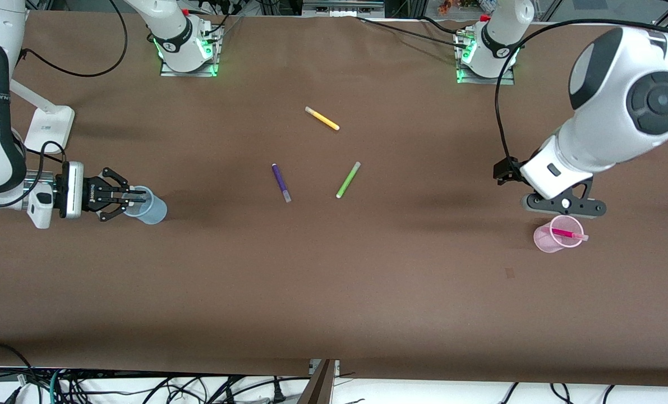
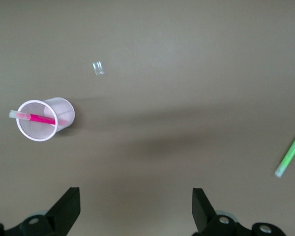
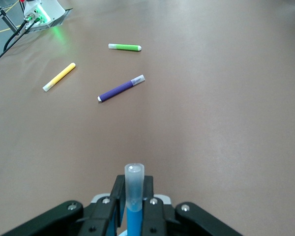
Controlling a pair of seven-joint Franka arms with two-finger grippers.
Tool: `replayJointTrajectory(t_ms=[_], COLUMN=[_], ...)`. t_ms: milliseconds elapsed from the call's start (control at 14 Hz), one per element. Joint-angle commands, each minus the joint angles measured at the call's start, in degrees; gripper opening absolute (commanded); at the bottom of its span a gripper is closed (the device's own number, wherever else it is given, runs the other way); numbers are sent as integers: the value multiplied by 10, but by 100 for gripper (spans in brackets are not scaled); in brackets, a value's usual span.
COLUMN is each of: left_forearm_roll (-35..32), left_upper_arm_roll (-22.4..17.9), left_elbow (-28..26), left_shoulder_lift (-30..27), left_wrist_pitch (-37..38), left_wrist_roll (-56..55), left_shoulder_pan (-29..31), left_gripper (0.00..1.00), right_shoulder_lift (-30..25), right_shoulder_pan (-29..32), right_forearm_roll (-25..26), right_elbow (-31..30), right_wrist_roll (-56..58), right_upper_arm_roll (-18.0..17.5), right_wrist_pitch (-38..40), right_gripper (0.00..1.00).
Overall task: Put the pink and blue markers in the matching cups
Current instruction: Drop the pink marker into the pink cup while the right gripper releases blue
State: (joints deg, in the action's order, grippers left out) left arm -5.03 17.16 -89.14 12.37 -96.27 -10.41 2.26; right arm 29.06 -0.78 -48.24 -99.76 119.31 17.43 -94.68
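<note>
My right gripper [image 1: 138, 196] is shut on the blue marker [image 3: 134, 219], which stands upright between the fingers with its greyish clear cap up, in the right wrist view. The gripper [image 3: 134, 192] hangs at the rim of the pale blue cup [image 1: 150, 206], toward the right arm's end of the table. The pale pink cup [image 1: 556, 238] stands toward the left arm's end, with the pink marker [image 1: 568, 233] leaning inside it, pale cap over the rim. My left gripper [image 1: 563, 209] is open and empty above the table beside that cup. The left wrist view shows the gripper [image 2: 135, 196], the cup [image 2: 64, 109] and the marker [image 2: 39, 118].
A dark purple pen [image 1: 281, 182], a lime green pen [image 1: 348, 179] and a yellow pen [image 1: 322, 118] lie loose mid-table. They also show in the right wrist view: the purple pen [image 3: 121, 89], the green pen [image 3: 124, 47], the yellow pen [image 3: 59, 76]. A white stand foot [image 1: 49, 128] sits near the right arm.
</note>
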Motion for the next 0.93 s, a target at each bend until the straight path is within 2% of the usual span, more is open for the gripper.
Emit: replayJointTrajectory(t_ms=[0,286,571,643,857], left_forearm_roll=[48,70,68,68,64], left_upper_arm_roll=[-2,-2,-8,-21,-136], left_elbow=[-71,-70,-70,-71,-70], left_shoulder_lift=[-81,-99,-102,-103,-108], left_wrist_pitch=[-31,-27,-26,-23,-17], left_wrist_roll=[-1,56,57,58,102], left_shoulder_pan=[37,76,80,66,-28], left_gripper=[100,100,100,100,100], right_shoulder_lift=[1,-3,-4,-4,-4], right_shoulder_pan=[9,6,2,2,6], right_forearm_roll=[-28,-26,3,16,58], right_elbow=[1,28,72,84,125], right_wrist_roll=[-4,-80,-210,-251,-376], right_upper_arm_roll=[-4,-4,-4,-4,-4], right_wrist_pitch=[11,21,34,34,46], right_gripper=[100,100,100,100,100])
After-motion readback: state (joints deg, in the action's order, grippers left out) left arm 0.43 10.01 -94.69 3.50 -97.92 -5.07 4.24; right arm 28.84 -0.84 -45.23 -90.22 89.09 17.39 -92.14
